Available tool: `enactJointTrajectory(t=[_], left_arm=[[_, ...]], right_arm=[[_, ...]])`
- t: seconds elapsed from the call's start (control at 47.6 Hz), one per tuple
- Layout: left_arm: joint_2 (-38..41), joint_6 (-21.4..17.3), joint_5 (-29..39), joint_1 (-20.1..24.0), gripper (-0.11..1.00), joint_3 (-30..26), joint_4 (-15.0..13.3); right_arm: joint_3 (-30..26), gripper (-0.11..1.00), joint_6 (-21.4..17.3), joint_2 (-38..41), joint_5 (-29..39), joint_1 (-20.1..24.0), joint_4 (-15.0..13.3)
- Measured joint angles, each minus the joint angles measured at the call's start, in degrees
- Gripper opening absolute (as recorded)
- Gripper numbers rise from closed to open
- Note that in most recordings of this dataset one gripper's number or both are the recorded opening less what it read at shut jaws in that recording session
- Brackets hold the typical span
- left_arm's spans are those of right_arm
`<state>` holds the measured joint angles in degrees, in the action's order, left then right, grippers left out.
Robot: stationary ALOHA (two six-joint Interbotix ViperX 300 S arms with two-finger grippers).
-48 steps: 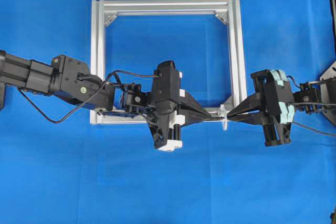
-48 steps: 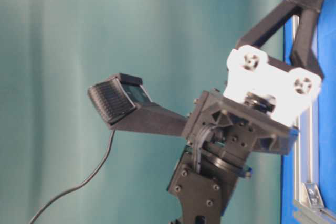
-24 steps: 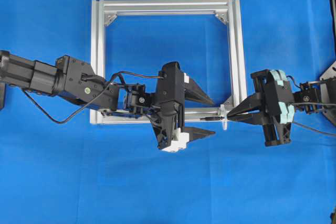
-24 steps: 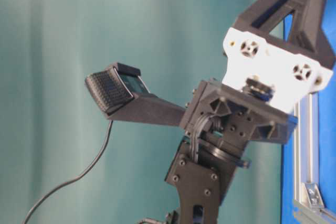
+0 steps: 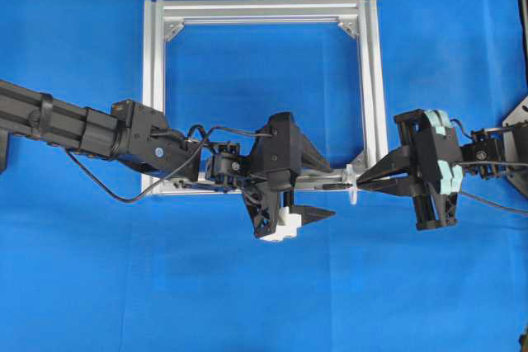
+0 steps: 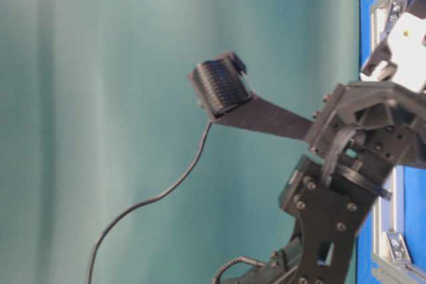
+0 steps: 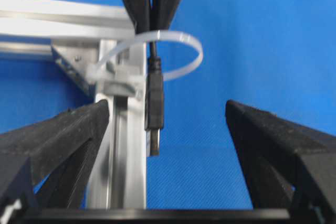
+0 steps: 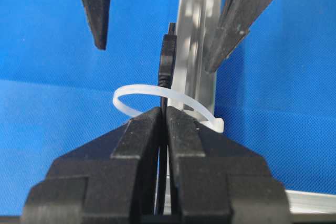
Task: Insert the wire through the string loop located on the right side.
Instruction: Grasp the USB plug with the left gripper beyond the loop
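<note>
On blue cloth (image 5: 429, 286), left jaws spread, right jaws clamping wire (image 8: 167, 56), teal backdrop (image 6: 100, 98)

A black robot arm (image 6: 346, 184) fills the lower right of the table-level view, its bolted bracket plates and a bundle of thin black cables sharply lit against a plain teal backdrop (image 6: 100, 98). From the arm's upper joint a flat black strut reaches up and left to a ribbed black block (image 6: 219, 88), and a thin black cable (image 6: 150, 201) droops from under that block. Right of the arm stands a silver frame (image 6: 386, 231) on blue counter (image 6: 409, 231), with a blurred white piece (image 6: 406, 48) above the arm
</note>
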<state>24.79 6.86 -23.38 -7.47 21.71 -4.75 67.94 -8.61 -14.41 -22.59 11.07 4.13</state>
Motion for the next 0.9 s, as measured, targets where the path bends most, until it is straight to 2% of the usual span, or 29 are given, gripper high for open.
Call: enactJointTrajectory(t=[0.756,0.839,0.902], left_arm=[[0.0,0.0,0.1,-0.1,0.85,0.1,0.0],[0.0,0.1,0.0,-0.1,0.79,0.0,0.1],[0.0,-0.3,0.0,-0.1,0.67,0.0,0.1]], right_arm=[[0.0,-0.02,0.0,0.1,-0.1,0.0,0.0],[0.0,-0.02,0.0,0.1,-0.1,0.0,0.1],[0.0,-0.02,-0.1,0.1,-0.1,0.0,0.0]])
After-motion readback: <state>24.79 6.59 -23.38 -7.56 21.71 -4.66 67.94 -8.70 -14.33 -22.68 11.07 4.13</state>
